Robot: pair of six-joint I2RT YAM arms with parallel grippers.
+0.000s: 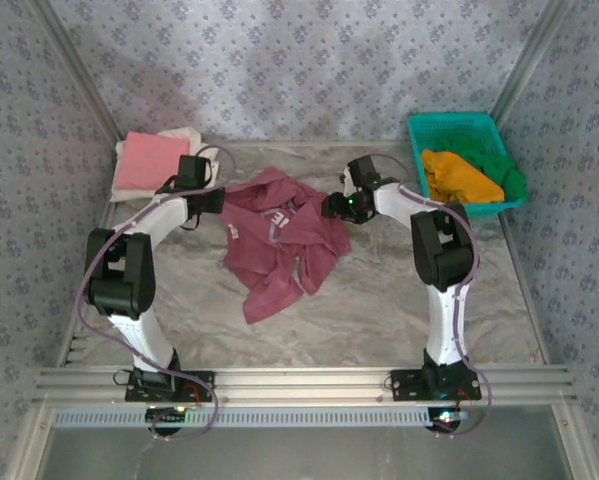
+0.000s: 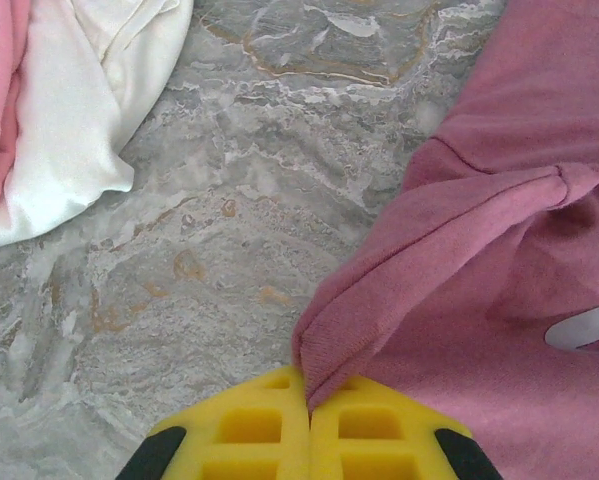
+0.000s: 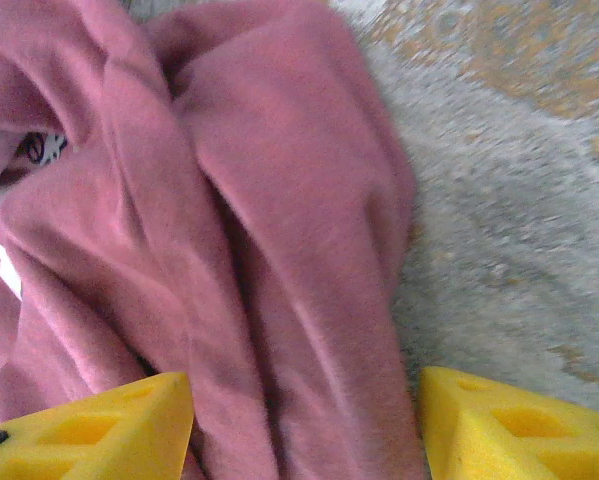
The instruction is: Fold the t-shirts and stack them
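Yellow left jaws, closest to the lens, are pressed together on a hem of the maroon t-shirt [image 2: 499, 250], pinching a corner of cloth on its left side. The right jaws stand apart, straddling a raised fold on the shirt's opposite side without closing on it. The pairing suggests a two-point hold, meant to draw the crumpled garment flat before any fold is made.

The marble-patterned table [image 1: 379, 310] carries everything. The maroon t-shirt lies rumpled in the middle of it, somewhat toward the far edge, with one part trailing toward the near edge. Its placement between the two arms puts it within reach of both.

A teal mesh basket [image 1: 449, 120] sits at the far right corner, holding an orange t-shirt [image 1: 459, 178] and a green t-shirt [image 1: 511, 180], both bunched and apparently waiting their turn. At the far left corner a pink t-shirt [image 1: 149, 165] rests folded on a cream t-shirt [image 1: 186, 137], likely the start of the stack and set clear of the working area. Part of a white print [image 1: 279, 215] shows on the maroon cloth.
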